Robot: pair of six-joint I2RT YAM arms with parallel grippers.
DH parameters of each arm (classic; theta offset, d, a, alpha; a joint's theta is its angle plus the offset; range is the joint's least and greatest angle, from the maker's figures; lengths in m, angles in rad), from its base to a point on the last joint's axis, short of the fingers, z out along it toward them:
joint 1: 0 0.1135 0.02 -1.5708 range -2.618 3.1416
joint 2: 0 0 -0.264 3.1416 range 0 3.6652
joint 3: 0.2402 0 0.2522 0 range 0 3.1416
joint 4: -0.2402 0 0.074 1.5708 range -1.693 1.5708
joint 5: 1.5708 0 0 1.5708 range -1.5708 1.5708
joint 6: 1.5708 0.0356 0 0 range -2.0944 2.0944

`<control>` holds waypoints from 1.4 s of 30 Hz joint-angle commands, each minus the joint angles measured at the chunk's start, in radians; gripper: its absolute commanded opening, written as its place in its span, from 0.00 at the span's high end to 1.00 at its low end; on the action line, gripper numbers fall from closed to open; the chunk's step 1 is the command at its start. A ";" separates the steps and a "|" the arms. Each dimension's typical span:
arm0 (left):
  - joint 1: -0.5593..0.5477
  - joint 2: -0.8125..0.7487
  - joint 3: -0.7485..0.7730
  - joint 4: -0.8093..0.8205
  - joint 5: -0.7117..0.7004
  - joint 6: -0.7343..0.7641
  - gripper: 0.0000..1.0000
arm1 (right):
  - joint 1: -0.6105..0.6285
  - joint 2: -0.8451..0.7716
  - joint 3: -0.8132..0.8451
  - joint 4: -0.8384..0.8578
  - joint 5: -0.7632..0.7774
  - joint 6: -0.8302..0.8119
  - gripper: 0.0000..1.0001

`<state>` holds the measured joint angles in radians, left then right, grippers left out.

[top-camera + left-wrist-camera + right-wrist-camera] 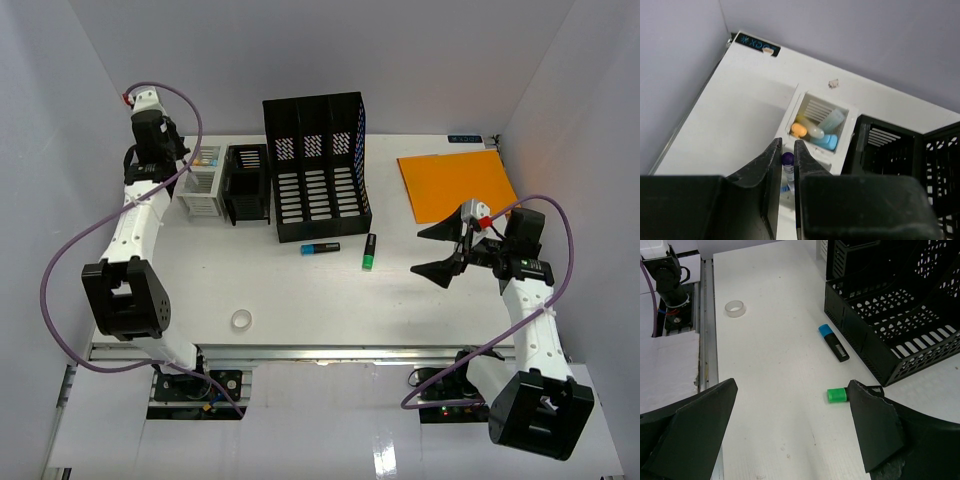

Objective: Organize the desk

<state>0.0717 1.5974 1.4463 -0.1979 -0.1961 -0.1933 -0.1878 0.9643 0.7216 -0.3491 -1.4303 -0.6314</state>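
The white desk holds a blue-capped marker and a green-capped marker in front of the big black file holder. My left gripper hangs over the white pen organizer at the back left. In the left wrist view it is shut on a purple-capped marker, upright over the organizer's near compartment. The far compartment holds orange, white and blue markers. My right gripper is open and empty; in its wrist view the green cap lies by the right finger.
A small black organizer stands between the white one and the file holder. An orange folder lies at the back right. A clear tape ring lies near the front rail, also in the right wrist view. Grey walls close in three sides.
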 commanded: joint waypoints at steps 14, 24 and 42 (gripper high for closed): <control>0.014 0.043 -0.081 0.049 0.119 -0.059 0.55 | -0.009 -0.004 -0.069 0.248 0.083 0.282 0.00; 0.018 -0.175 -0.208 0.034 0.273 -0.087 0.09 | 0.178 0.091 -0.012 0.176 0.526 0.292 0.06; 0.021 -1.043 -1.049 0.231 0.760 -0.598 0.02 | 0.712 0.598 0.277 0.151 1.494 0.597 0.09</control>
<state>0.0874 0.6499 0.5001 0.0130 0.4753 -0.6362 0.4818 1.5142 0.9387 -0.2739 -0.1184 -0.1342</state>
